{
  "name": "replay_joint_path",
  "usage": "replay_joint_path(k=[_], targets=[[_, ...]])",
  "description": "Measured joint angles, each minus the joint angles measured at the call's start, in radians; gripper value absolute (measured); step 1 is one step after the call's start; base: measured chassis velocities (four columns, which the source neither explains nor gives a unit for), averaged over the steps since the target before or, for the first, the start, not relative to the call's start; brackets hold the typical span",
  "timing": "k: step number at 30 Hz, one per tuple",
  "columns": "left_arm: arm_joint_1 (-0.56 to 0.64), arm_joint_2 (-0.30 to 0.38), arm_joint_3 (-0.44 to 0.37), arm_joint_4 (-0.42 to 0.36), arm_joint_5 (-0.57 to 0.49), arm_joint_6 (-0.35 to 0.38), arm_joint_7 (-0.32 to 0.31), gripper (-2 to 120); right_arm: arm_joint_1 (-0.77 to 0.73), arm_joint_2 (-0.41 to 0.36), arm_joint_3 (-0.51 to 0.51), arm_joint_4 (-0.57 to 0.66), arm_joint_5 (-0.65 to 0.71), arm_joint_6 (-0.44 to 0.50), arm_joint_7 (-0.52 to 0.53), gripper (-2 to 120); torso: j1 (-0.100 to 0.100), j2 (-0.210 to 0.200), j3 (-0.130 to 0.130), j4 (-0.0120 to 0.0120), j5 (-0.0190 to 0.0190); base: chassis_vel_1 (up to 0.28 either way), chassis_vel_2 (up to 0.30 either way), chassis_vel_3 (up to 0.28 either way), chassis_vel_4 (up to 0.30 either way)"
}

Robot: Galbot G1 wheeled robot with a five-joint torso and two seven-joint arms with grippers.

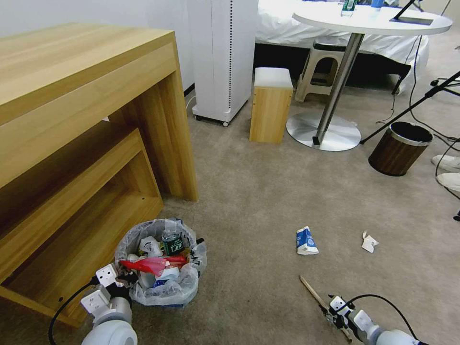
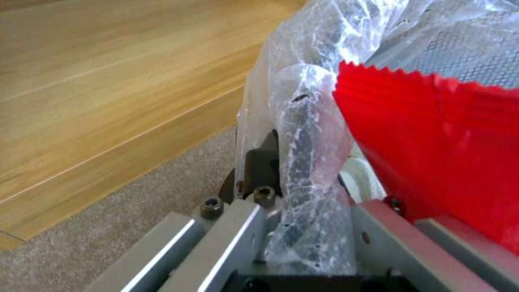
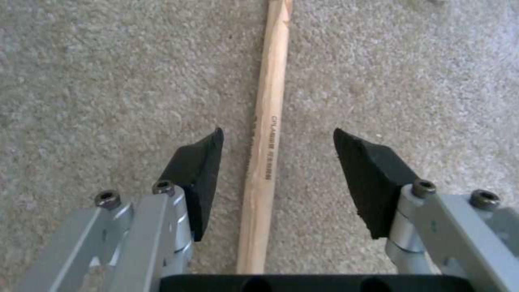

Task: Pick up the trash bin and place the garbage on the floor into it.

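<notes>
Lying flat on the beige carpet (image 1: 268, 201), the wooden stick (image 3: 267, 134) is straddled by the right gripper (image 3: 275, 162), whose two black pads (image 3: 197, 178) are spread wide, one on each side of it, with nothing yet held. The stick is thin and low against the pile, so it may be pressed into the carpet or rolled aside if the jaws are closed too high; a pinch near one end could also let it swing and drop.

The trash bin (image 1: 160, 268) is seen beside the wooden desk (image 1: 86, 120), its bag-lined rim clamped by the left gripper (image 1: 125, 279); the crinkly liner (image 2: 303, 154) is caught between the jaws. A slip of plastic alone could be pulled loose, and the bin tipped, if the hold is on the bag more than the wall.

One red wrapper (image 1: 151, 263) and one green-label bottle (image 1: 172, 242) are counted inside among other items. Left on the floor: one stick, one blue-white carton (image 1: 306, 240), one crumpled tissue (image 1: 369, 242). One brown bin (image 1: 400, 148) stands well apart.
</notes>
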Motion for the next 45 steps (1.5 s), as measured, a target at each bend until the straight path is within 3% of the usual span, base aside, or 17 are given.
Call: replay_joint_path(k=[3, 11, 16, 21, 30, 36, 45], targets=[[0.002, 0.001, -0.003, 0.0, 0.0, -0.001, 0.0, 1, -0.003, 0.013, -0.001, -0.013, -0.005, 0.01, 0.0, 47, 0.0, 0.0, 0.0, 0.0, 0.0001, 0.0, 0.0, 0.0, 0.0], [-0.002, 0.001, -0.001, 0.004, 0.0, -0.001, 0.0, 1, -0.021, 0.016, 0.011, -0.023, -0.012, 0.02, -0.002, 42, 0.0, 0.0, 0.0, 0.0, 0.0, 0.0, 0.0, 0.0, 0.0], [-0.005, 0.0, -0.001, 0.006, -0.001, -0.001, 0.0, 1, -0.03, 0.024, 0.016, -0.036, -0.017, 0.026, -0.003, 43, 0.0, 0.0, 0.0, 0.0, 0.0, 0.0, 0.0, 0.0, 0.0], [-0.005, 0.0, -0.001, 0.006, -0.001, -0.001, 0.0, 1, -0.027, 0.035, 0.017, -0.049, -0.019, 0.029, -0.003, 52, 0.0, 0.0, 0.0, 0.0, 0.0001, 0.0, 0.0, 0.0, 0.0], [-0.006, 0.002, -0.002, 0.008, -0.002, -0.001, 0.0, 1, -0.028, 0.05, 0.018, -0.069, -0.026, 0.039, -0.004, 52, 0.0, 0.0, 0.0, 0.0, 0.0, 0.0, 0.0, 0.0, 0.0], [-0.008, 0.002, -0.001, 0.009, -0.003, -0.001, 0.0, 1, -0.045, 0.061, 0.03, -0.082, -0.035, 0.05, -0.003, 37, 0.0, 0.0, 0.0, -0.0001, 0.0, 0.0, 0.0, 0.0, 0.0], [-0.002, 0.004, 0.0, 0.008, -0.003, -0.002, 0.0, 1, -0.065, 0.079, 0.048, -0.099, -0.052, 0.06, -0.003, 32, 0.0, 0.0, 0.0, 0.0, -0.0002, 0.0, 0.0, 0.0, 0.0]])
